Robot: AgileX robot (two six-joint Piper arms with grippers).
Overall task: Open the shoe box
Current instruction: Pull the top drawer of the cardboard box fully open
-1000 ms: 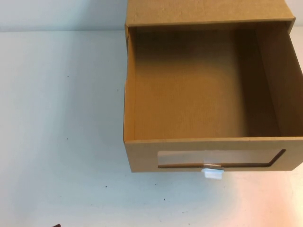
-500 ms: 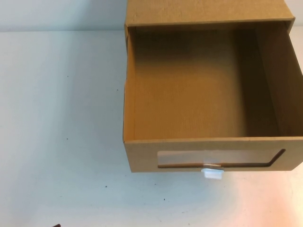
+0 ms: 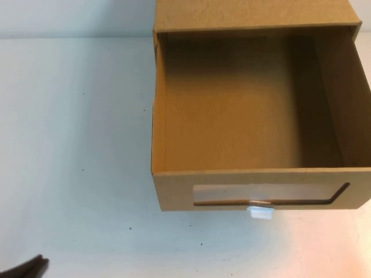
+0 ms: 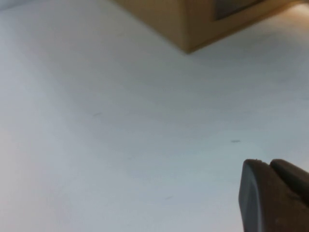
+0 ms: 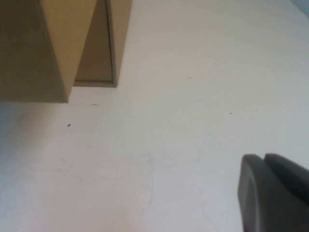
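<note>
Lying open: one shoe box (image 3: 174,191); two pincers, left pincer (image 4: 268,166) and right pincer (image 5: 263,159), closed empty above the table (image 3: 75,145).

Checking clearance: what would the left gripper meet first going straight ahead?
Likely the bare table, depth unclear; the shoe box corner lies further on. The left gripper sits front-left, right gripper right of the box.
</note>
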